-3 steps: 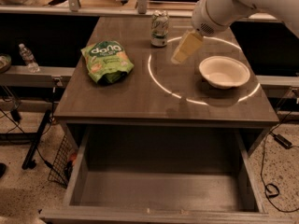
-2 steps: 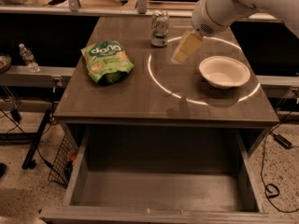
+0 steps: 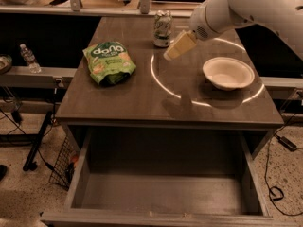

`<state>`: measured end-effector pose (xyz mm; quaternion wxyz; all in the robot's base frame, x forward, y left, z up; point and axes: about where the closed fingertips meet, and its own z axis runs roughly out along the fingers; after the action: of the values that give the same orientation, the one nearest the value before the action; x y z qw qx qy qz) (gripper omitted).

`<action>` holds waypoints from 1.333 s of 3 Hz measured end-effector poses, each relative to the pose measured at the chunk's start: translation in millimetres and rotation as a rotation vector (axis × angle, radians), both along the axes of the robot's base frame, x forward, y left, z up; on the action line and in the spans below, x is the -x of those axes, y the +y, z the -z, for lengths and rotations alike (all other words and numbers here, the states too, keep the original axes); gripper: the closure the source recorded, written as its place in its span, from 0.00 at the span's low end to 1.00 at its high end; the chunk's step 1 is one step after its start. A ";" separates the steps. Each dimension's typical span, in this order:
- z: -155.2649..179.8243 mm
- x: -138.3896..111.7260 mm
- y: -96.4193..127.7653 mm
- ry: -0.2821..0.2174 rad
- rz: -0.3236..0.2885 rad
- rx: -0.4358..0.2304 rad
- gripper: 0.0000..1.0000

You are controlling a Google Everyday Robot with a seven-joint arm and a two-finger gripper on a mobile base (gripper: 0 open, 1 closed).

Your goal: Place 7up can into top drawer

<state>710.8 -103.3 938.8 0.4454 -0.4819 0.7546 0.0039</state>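
The 7up can point(image 3: 162, 28) stands upright at the far middle of the table top, silvery-white with green markings. The gripper point(image 3: 176, 48) hangs from the white arm just right of and in front of the can, above the table, apart from it. The top drawer point(image 3: 161, 193) is pulled open below the table's front edge; its grey floor holds nothing.
A green snack bag point(image 3: 108, 61) lies on the left of the table point(image 3: 142, 98). A white bowl point(image 3: 228, 72) sits on the right. A water bottle point(image 3: 29, 57) stands on a ledge at far left. A wire rack and cables are on the floor.
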 end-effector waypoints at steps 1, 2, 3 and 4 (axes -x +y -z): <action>13.3 -61.0 28.6 -0.042 0.027 -0.127 0.00; 19.2 -99.7 45.2 -0.087 0.054 -0.159 0.00; 24.2 -137.2 54.1 -0.130 0.096 -0.183 0.00; 34.8 -170.2 56.8 -0.147 0.155 -0.247 0.21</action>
<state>881.0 -46.6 904.0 0.5542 -0.3626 0.7488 0.0269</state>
